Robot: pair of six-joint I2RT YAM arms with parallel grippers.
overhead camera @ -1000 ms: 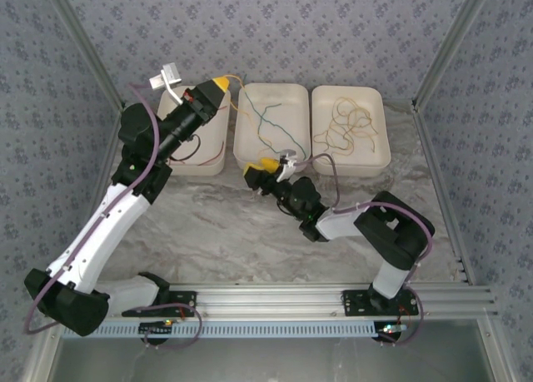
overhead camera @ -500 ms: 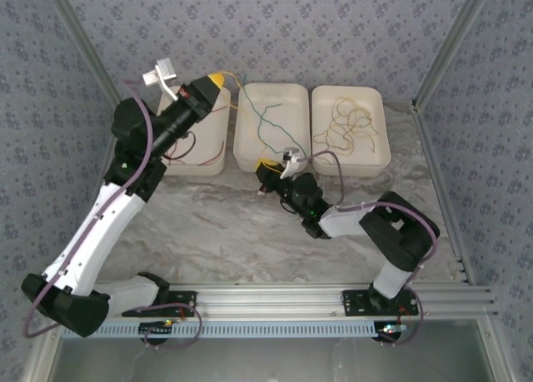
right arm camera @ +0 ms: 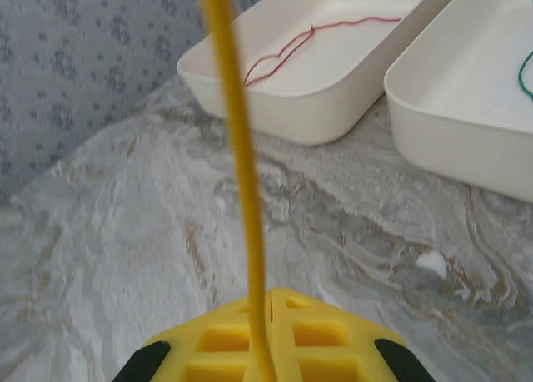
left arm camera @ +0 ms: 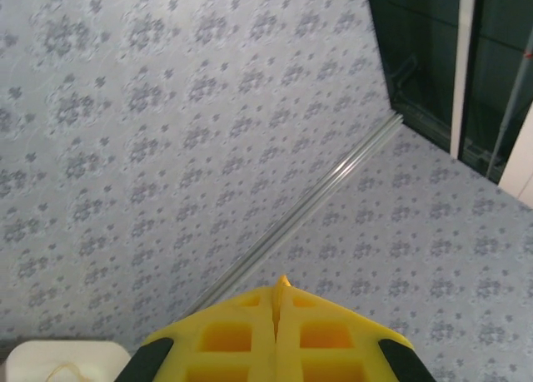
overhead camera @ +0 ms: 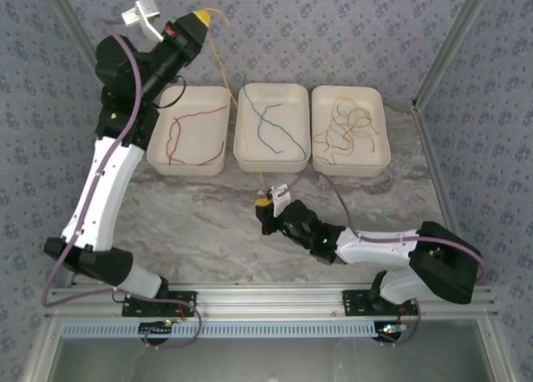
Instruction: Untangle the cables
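**One Yellow Cable Pulled Tight Between Two Hands**

Holds the left hand (overhead camera: 197, 17) way up high at 11 o'clock, past the far edge of the desk (overhead camera: 208, 220). Presses its yellow tips almost together with just a tiny gap. Pinches the top end of the yellow cable (overhead camera: 223, 78) there, with a short bit of tail poking out past the tips.

Holds the right hand (overhead camera: 263, 204) down low, close to the middle of the desk and a little toward 6 o'clock. Squeezes that hand almost closed too, right on the bottom end of the same cable. From the right wrist, shows the cable coming up out of the closed yellow tips.

Stretches the cable almost straight from the low hand up to the high hand, crossing over the gap between two of the white trays.

Has three white trays side by side along the far part of the desk. Carries two red cables (overhead camera: 196, 126), bent and wavy, in the tray at 11 o'clock (overhead camera: 187, 167). Carries two green cables (overhead camera: 275, 128), wavy too, in the tray at 12 o'clock (overhead camera: 271, 166). Carries a bunch of yellow cables (overhead camera: 346, 124), looped over each other, in the tray at 1 o'clock (overhead camera: 350, 171).
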